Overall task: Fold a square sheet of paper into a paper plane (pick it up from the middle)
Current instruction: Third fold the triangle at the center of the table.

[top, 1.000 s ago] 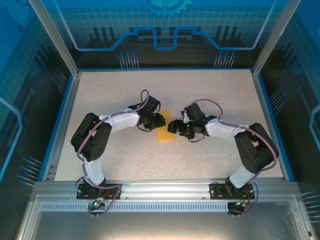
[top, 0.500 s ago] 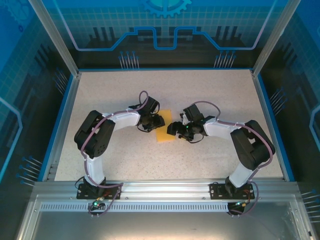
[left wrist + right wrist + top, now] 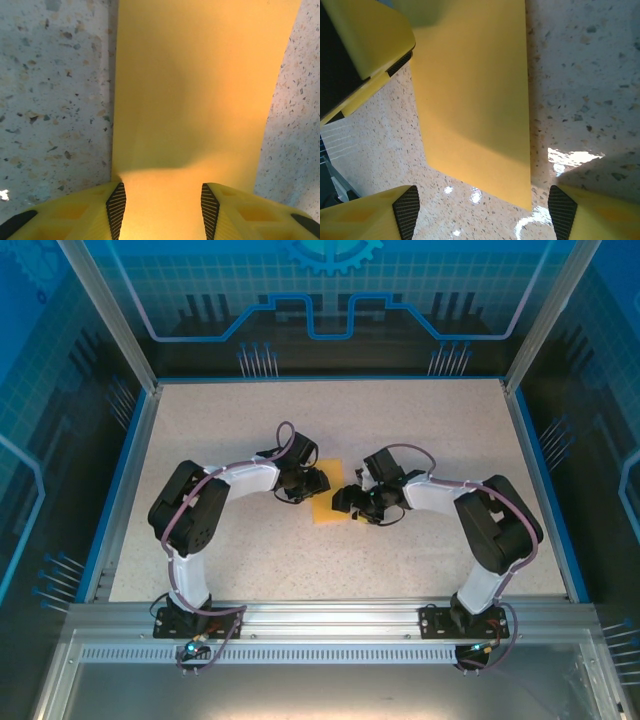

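The square sheet of paper (image 3: 327,506) lies at the table's middle as a flat orange-yellow rectangle, longer than wide. A paper plane is out of view. My left gripper (image 3: 312,483) is at its far left end, open, and the paper (image 3: 200,90) runs between the spread fingers (image 3: 116,210) without being pinched. My right gripper (image 3: 349,502) is low at the paper's right side, open wide. In the right wrist view the paper (image 3: 475,100) lies ahead of that gripper (image 3: 485,215), one corner reaching between its fingertips, and a left finger (image 3: 370,45) sits at the top left.
The speckled table (image 3: 420,430) is bounded by a blue rim (image 3: 120,480) and clear enclosure walls. Both arms bend inward from their bases (image 3: 195,620) at the near edge, elbows out to the sides.
The left gripper's jaws have opened wider over the paper. The right gripper has shifted left toward the paper and narrowed slightly, and its elbow has drawn in.
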Robot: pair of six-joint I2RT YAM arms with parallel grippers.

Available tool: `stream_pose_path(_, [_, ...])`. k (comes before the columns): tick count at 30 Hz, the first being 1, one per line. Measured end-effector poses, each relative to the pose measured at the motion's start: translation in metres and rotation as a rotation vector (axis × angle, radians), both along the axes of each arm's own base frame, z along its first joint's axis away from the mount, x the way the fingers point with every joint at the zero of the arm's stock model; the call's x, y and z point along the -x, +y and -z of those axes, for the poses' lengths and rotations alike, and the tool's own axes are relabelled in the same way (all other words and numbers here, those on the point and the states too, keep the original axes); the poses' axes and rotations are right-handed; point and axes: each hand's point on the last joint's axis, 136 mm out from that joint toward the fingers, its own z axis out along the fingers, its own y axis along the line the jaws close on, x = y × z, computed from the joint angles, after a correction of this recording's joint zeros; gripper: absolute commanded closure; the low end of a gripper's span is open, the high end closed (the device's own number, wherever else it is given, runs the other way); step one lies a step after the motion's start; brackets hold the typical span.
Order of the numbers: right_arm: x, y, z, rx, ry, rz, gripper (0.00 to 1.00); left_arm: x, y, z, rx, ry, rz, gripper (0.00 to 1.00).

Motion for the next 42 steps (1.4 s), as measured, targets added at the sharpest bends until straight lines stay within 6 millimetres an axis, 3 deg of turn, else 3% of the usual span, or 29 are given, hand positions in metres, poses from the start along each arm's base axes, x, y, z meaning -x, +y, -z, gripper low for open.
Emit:
stream_pose_path(13, [-0.003, 0.01, -0.007, -0.062, 0.005, 0.007, 0.62, 0.0, 0.0, 0.0, 0.0, 0.0, 0.0, 0.51])
stream_pose_path(18, [-0.004, 0.01, -0.008, -0.063, -0.002, 0.008, 0.69, 0.0, 0.0, 0.001, 0.0, -0.001, 0.0, 0.51])
stream_pose_path(24, [-0.008, 0.008, -0.008, -0.049, -0.015, 0.023, 0.9, 0.0, 0.0, 0.001, 0.001, -0.001, 0.0, 0.51])
stream_pose_path(29, [-0.008, 0.005, -0.006, -0.03, -0.017, 0.032, 0.99, 0.0, -0.002, -0.001, 0.022, -0.002, 0.005, 0.5])
stream_pose_path(33, [-0.004, -0.001, -0.001, 0.006, -0.011, 0.019, 1.0, 0.001, -0.006, -0.007, 0.056, -0.011, 0.017, 0.47])
stream_pose_path(36, [0.005, -0.008, 0.002, 0.043, 0.01, -0.007, 1.0, 0.0, -0.012, -0.026, 0.102, -0.047, 0.032, 0.46])
stream_pose_path(39, [0.015, -0.013, 0.003, 0.069, 0.019, -0.046, 1.0, -0.007, -0.018, -0.045, 0.142, -0.103, 0.043, 0.47])
stream_pose_path(42, [0.022, -0.018, -0.001, 0.082, 0.018, -0.079, 1.0, -0.008, -0.019, -0.047, 0.148, -0.114, 0.047, 0.51])
